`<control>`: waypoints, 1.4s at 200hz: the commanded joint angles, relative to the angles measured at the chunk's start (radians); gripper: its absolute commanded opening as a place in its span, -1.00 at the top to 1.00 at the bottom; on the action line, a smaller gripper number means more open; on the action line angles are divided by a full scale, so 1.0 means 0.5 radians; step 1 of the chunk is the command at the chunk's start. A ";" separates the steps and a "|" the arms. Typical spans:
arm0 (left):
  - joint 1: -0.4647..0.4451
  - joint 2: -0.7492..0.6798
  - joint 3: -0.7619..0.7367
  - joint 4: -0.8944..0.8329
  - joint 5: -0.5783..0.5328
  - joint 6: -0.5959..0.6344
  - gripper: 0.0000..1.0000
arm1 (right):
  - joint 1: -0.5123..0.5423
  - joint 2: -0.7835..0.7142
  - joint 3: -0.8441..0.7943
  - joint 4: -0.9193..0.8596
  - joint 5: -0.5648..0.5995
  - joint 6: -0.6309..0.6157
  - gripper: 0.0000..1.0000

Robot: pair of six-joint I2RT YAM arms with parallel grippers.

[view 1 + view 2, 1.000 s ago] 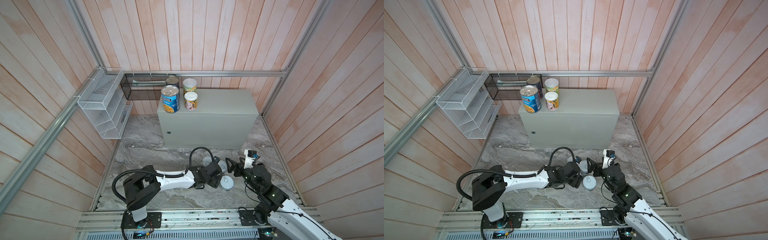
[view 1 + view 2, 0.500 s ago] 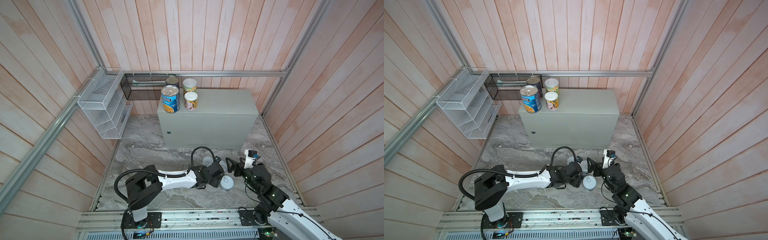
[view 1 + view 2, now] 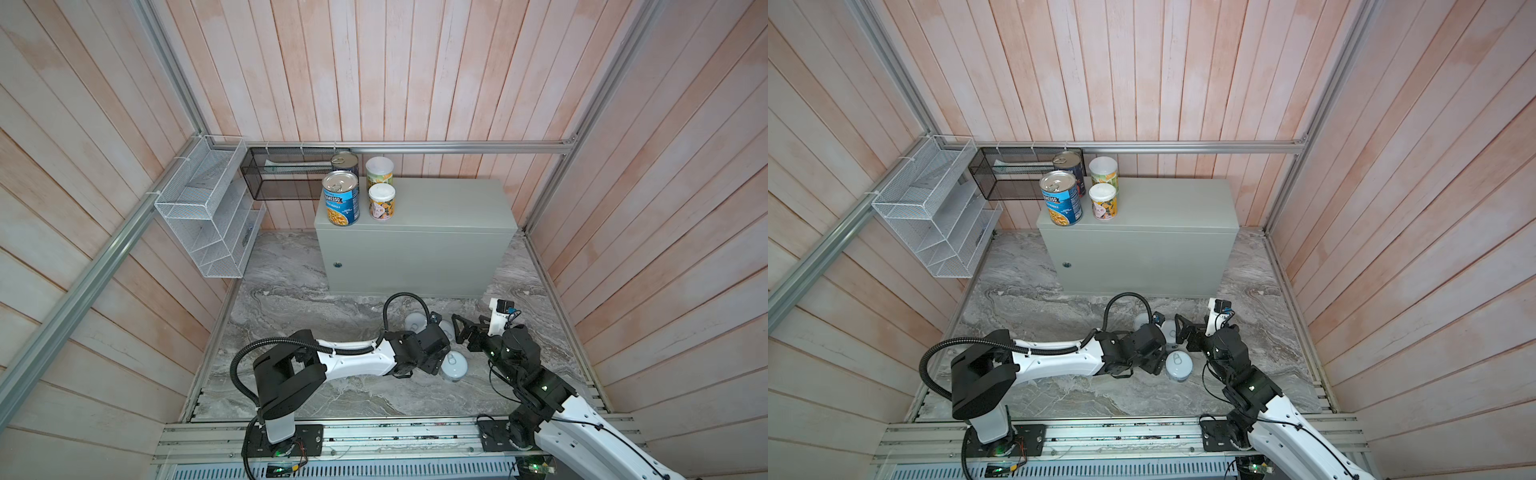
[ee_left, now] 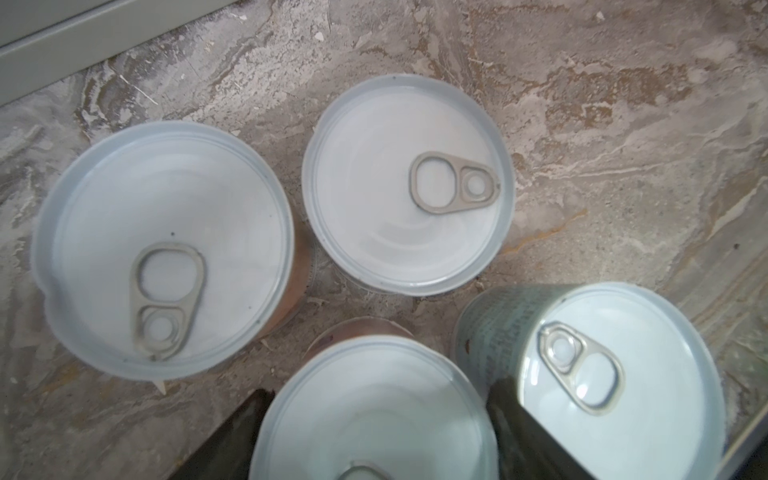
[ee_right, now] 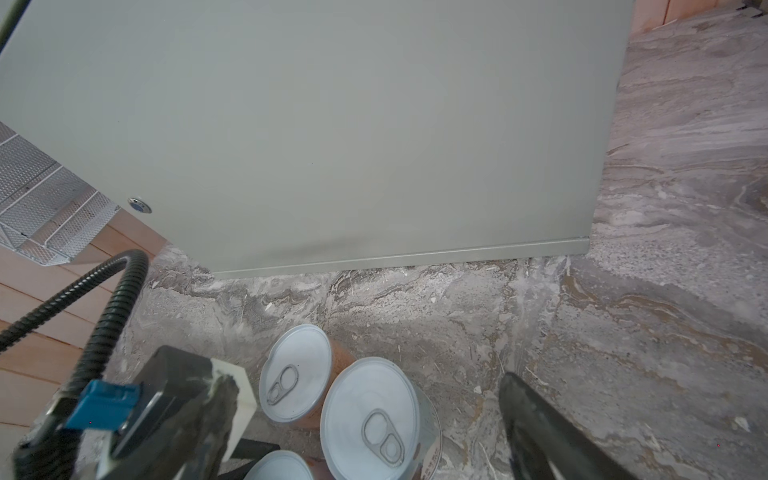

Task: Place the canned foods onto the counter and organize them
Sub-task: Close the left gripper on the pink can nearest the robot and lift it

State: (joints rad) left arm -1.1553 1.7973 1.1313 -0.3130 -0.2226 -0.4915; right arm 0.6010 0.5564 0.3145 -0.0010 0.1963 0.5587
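Observation:
Four canned foods stand at the left end of the grey-green counter: a blue Progresso can, a second metal-topped can and two white-lidded ones. Several short pull-tab cans cluster on the marble floor. My left gripper is low over the cluster and open, with one short can between its fingers, which stand close to its rim. In a top view this gripper hides that can. My right gripper is open, just above and beside another short can.
A white wire rack and a black mesh basket hang on the left and back walls. Wood-panel walls close in three sides. The left arm's cable loop arches in front of the counter's face. A metal rail runs along the front.
My left arm's elbow has shifted slightly to the right while its gripper stays over the cluster. The right arm and all the visible cans have not moved.

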 commanded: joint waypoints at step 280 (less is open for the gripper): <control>0.146 -0.473 -0.089 -0.256 0.066 0.004 -0.16 | -0.029 0.208 0.036 0.212 -0.299 -0.054 -0.95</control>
State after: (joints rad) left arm -1.1233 1.6653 1.0943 -0.4549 -0.2260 -0.5007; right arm 0.5880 0.6498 0.3149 0.0772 0.0948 0.5842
